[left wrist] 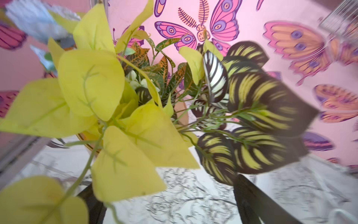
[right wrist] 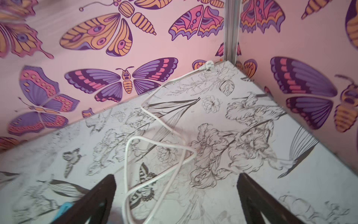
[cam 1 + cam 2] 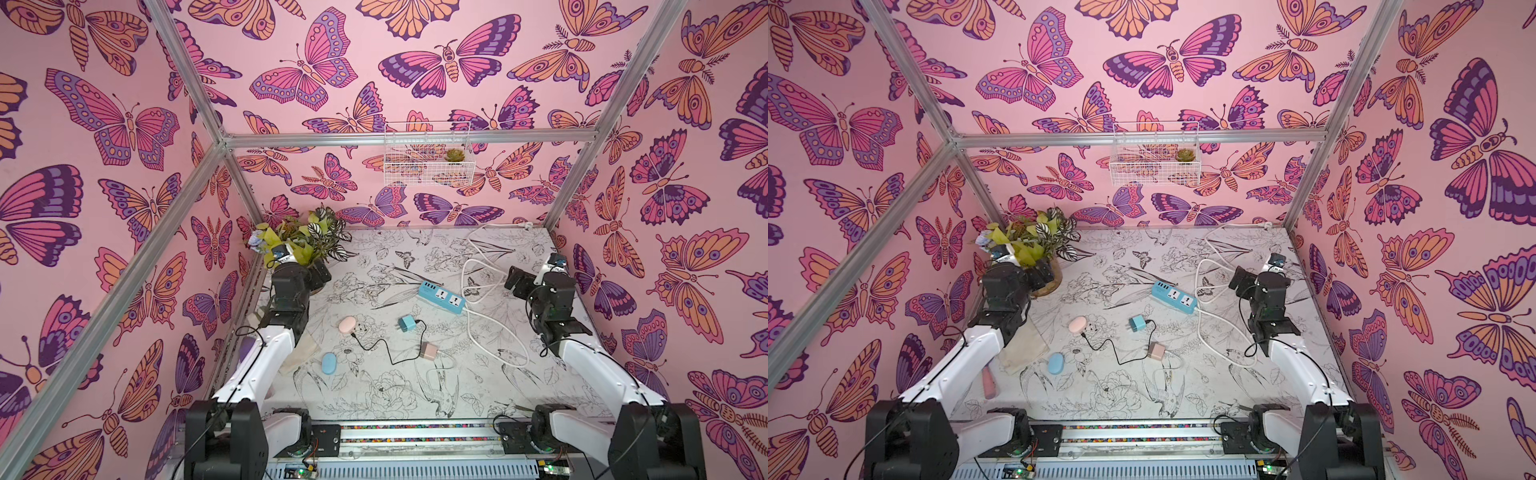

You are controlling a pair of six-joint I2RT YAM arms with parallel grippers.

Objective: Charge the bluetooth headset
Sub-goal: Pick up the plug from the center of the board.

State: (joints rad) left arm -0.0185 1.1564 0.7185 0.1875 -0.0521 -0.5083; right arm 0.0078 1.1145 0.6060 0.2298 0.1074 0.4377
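1. Both arms sit back at the frame's sides, which I judge leaves the middle free for a first reach. The left gripper (image 3: 319,272) noses into the plant (image 3: 309,237) at centre left. The right gripper (image 2: 176,175) hangs over the white cord (image 2: 126,164) at centre right.
2. Both are spread wide and empty; each wrist view shows fingers far apart with nothing between them.
3. The pink case (image 3: 347,325) lies just below frame centre in both top views, with the blue case (image 3: 328,363) to its lower left. I cannot tell which holds the headset.
4. The black cable (image 3: 391,362) starts at the pink case's edge and loops toward the blue adapter (image 3: 407,323). The pink adapter (image 3: 428,351) lies near. The strip (image 3: 441,292) rests upper right of them, sockets up.
5. Only the top views show the cases, adapters and whole strip. Leaves fill the left wrist view. The right wrist view shows the cord running into the corner.
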